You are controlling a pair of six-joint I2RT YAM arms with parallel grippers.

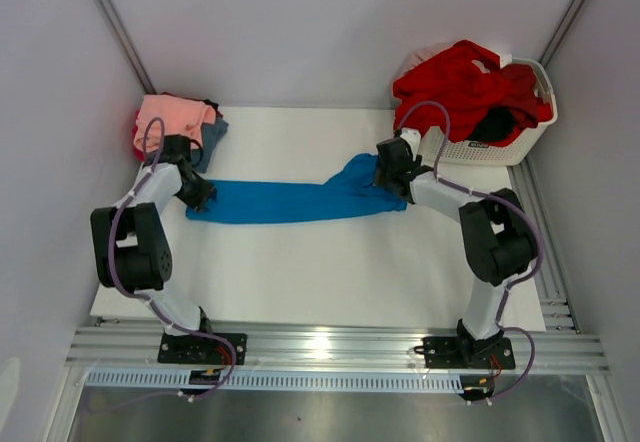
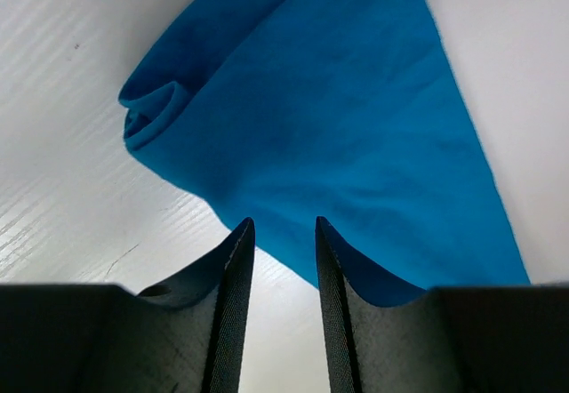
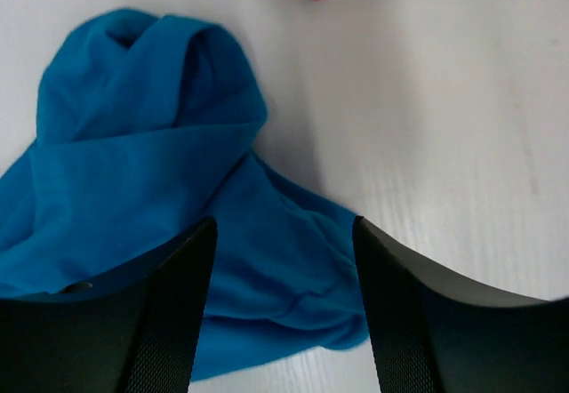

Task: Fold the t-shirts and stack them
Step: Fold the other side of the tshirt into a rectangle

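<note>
The bright blue t-shirt (image 1: pixel 290 200) lies on the white table (image 1: pixel 330 272) as a long narrow band running left to right. My left gripper (image 1: pixel 200 194) stands at its left end. In the left wrist view that gripper (image 2: pixel 284 224) is open over the cloth's edge (image 2: pixel 338 117), with bare table between its fingers. My right gripper (image 1: pixel 388 177) stands over the bunched right end. In the right wrist view it (image 3: pixel 284 224) is open wide, and the blue cloth (image 3: pixel 133 144) lies loose under the gap, not pinched.
A folded pile sits at the back left, with a salmon pink tee (image 1: pixel 175 114) on top of a slate blue one (image 1: pixel 212 134). The white basket (image 1: pixel 520 142) at the back right holds a red tee (image 1: pixel 465 87) and a black one (image 1: pixel 492 125). White walls enclose the table.
</note>
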